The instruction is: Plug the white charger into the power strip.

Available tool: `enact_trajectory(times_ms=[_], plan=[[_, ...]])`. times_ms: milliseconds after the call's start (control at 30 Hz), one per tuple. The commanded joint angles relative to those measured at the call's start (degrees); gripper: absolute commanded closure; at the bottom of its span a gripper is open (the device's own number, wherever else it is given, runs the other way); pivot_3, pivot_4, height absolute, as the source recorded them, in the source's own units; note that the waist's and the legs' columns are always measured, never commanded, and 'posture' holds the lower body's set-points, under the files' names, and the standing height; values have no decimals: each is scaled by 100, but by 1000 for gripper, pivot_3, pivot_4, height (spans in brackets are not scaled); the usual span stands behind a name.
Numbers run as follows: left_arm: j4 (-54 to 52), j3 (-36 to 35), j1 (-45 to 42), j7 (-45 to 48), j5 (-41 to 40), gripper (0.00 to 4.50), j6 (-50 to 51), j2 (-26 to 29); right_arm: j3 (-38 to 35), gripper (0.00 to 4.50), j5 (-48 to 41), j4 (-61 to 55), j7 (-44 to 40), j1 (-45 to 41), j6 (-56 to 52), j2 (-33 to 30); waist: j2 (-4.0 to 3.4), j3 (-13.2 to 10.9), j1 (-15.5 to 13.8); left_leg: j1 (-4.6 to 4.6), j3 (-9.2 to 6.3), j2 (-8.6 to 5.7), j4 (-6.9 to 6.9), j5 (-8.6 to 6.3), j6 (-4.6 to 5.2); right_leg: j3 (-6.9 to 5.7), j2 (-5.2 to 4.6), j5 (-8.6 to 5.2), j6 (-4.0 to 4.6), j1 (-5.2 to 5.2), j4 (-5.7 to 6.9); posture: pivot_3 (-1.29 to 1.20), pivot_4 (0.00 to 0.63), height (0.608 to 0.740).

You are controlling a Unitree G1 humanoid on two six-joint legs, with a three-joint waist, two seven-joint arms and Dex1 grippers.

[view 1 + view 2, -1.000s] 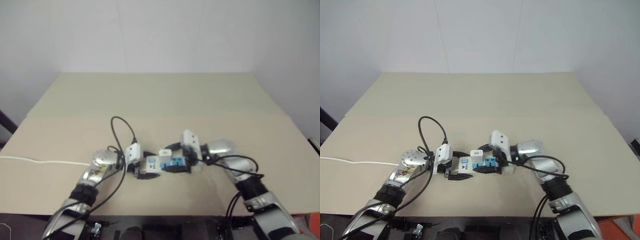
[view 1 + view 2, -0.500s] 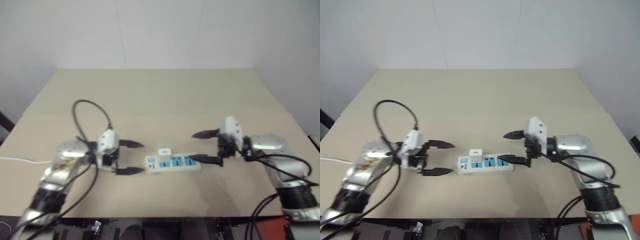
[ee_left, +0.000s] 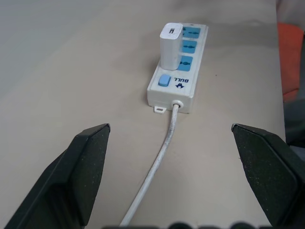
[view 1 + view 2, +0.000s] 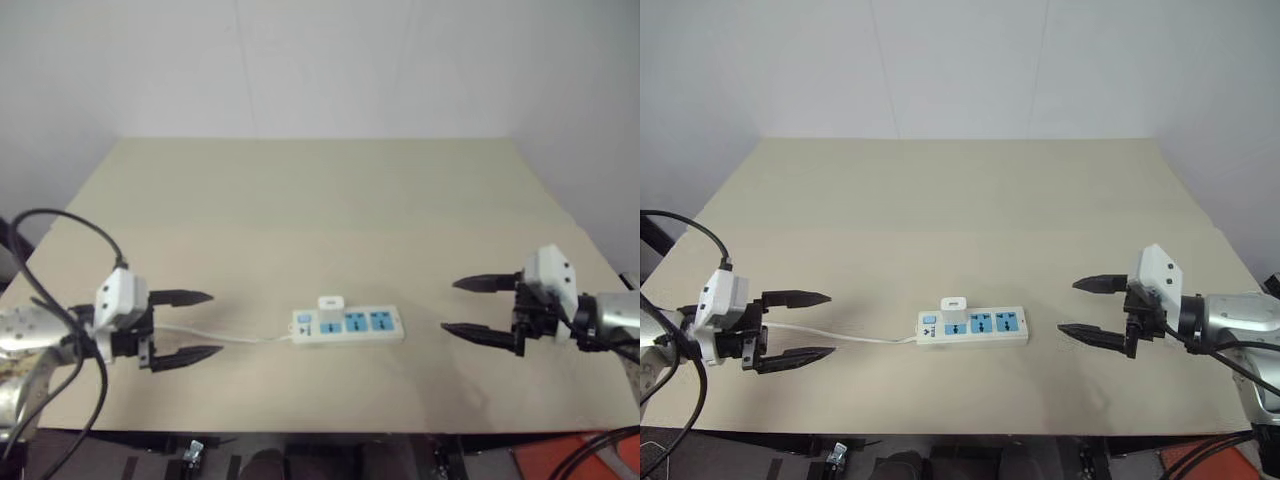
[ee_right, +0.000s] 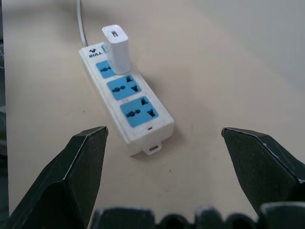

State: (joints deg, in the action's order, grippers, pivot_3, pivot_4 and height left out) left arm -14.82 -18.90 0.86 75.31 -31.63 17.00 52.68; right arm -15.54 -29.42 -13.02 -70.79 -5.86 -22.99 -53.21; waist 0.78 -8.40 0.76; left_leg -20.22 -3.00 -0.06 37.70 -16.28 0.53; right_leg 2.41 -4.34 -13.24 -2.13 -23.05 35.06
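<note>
The table (image 4: 940, 190) is topped by the power strip (image 4: 985, 327) near its front middle. The left gripper (image 4: 800, 326) and right gripper (image 4: 1082, 307) are parked well off either end, fingers spread, nothing held. The white charger (image 3: 170, 46) is seated upright in the socket nearest the switch (image 3: 164, 80).

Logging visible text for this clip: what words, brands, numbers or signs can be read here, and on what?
"BULL", in dark letters beside a small logo mark: on the power strip, at its cord end next to the blue switch.
The logo mark itself: too small to make out.
The white charger plugged into the strip: a small slot on its top face, no readable text.
</note>
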Motion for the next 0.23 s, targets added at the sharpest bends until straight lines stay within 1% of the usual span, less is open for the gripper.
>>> enact_trajectory(times_ms=[33, 233], plan=[[-136, -45, -74, -57, -98, 18, 28, 69, -201, 0, -96, -95, 5, -27, 116, -79, 0, 0, 0, 0, 1, -1, 0, 0, 0, 1, 0, 0, 0, 0, 1, 0, 150, 740], [124, 327, -547, -29, -13, 18, -1, 14, -154, 0, -113, -28, 6, -152, 57, -116, 0, -1, -8, -1, -1, -2, 1, 0, 0, -1, 1, 1, 1, 1, 0, 0, 150, 740]])
